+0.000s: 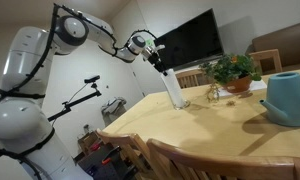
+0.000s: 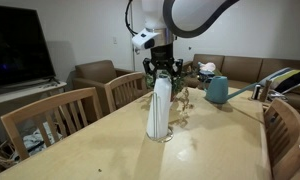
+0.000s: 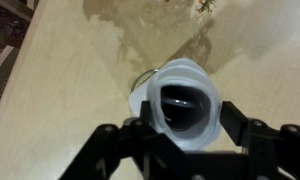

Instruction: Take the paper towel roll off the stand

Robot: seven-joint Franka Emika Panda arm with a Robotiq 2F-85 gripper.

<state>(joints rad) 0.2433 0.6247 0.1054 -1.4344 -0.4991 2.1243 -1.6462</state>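
The gripper (image 2: 162,72) is clamped around the top of the upright roll (image 2: 158,110), which is seated on its stand (image 2: 162,138) on the table (image 2: 100,155), where bare wood is seen all round and chairs (image 2: 50,115) are ranged along one edge.

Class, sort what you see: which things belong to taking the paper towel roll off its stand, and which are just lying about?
Job: paper towel roll; stand; gripper at the roll's top.
Lying about: potted plant; teal vessel; television; chairs.
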